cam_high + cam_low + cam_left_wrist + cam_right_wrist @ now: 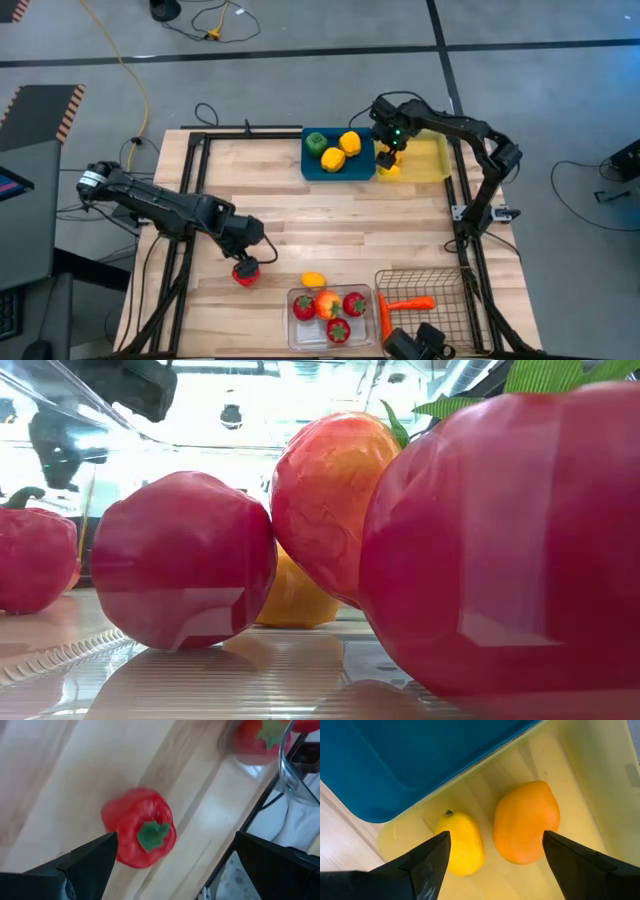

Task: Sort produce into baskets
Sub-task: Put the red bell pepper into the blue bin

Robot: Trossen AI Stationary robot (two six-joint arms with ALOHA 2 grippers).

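My left gripper (pixel 247 262) hangs low over the near-left part of the pale wooden table (pixel 300 215), fingers spread wide and holding nothing. The glossy red toy pepper with a green stem cap (pixel 138 828) lies on the bare wood directly under me; in the left wrist view it sits between my two dark fingers but hard against one of them, with open wood between it and the other. Its stem end faces up toward the camera, so I judge it squat, with no long axis to line up on. From above, the pepper (pixel 246 274) shows just at my fingertips, near the front edge. The clear plastic bin (pixel 292 316) already holding red fruit is close by on my right along that edge, so this arm is plainly the nearer one for this piece. The coming close likely needs a small shift to centre the pepper between the fingers. My right gripper (pixel 392 152) is well apart at the far side, over the translucent yellow tray (pixel 432 160), spread and empty above a yellow lemon (pixel 460 841) and an orange fruit (pixel 525 821) lying just beside each other in it, next to the solid blue tray (pixel 365 170).
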